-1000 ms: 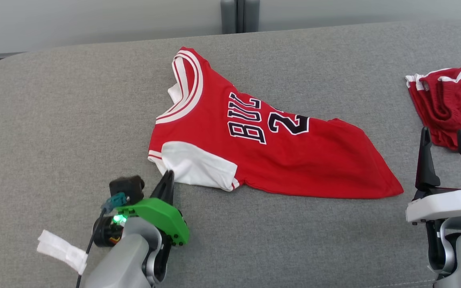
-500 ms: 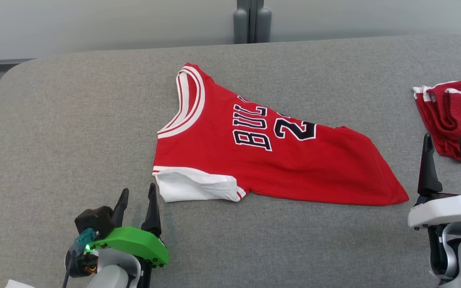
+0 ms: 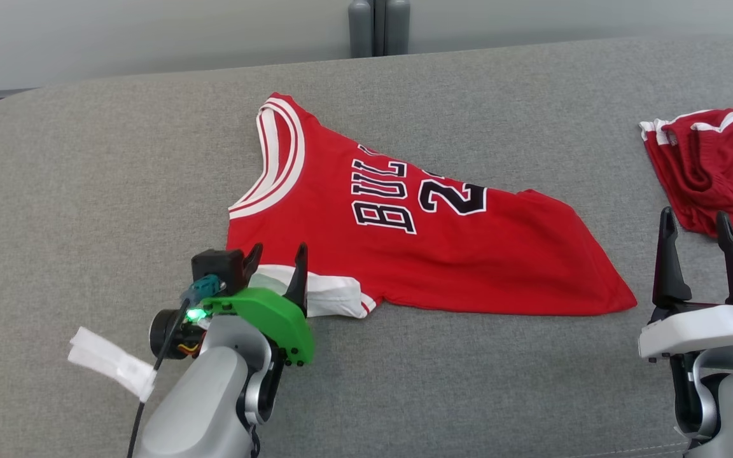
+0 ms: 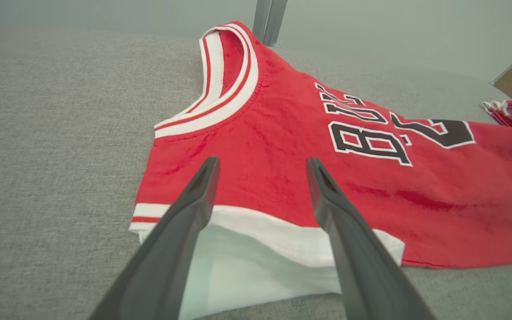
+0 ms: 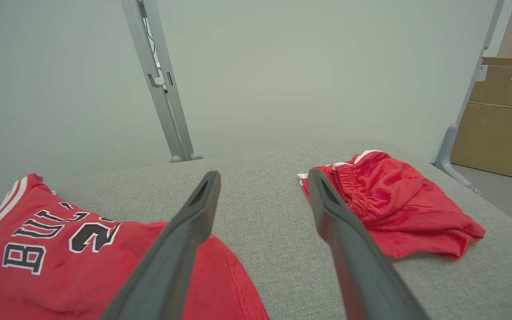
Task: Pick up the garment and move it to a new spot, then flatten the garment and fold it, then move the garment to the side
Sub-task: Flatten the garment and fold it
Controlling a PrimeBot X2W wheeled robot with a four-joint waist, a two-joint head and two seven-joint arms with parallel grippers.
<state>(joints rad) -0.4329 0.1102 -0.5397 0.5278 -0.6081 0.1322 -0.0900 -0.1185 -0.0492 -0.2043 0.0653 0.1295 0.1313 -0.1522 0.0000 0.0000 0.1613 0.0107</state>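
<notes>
left tool (image 3: 279, 249): gaping, released, hanging over the jersey (image 3: 417, 254) and hiding part of its white sleeve.
jersey: lying just ahead on the grey table (image 3: 86, 191), its lettering vanishing into a fold.
right tool (image 3: 692, 214): gaping, holding nothing.
red shorts (image 3: 716, 165): lying beyond it, running off the head view's edge; the right wrist view is showing them whole.

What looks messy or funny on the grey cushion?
The red jersey lies slanted and folded over itself, so its lettering is cut off along the far edge, and a white sleeve sticks out by the open left fingers. The red shorts at the right sit in a crumpled heap.
</notes>
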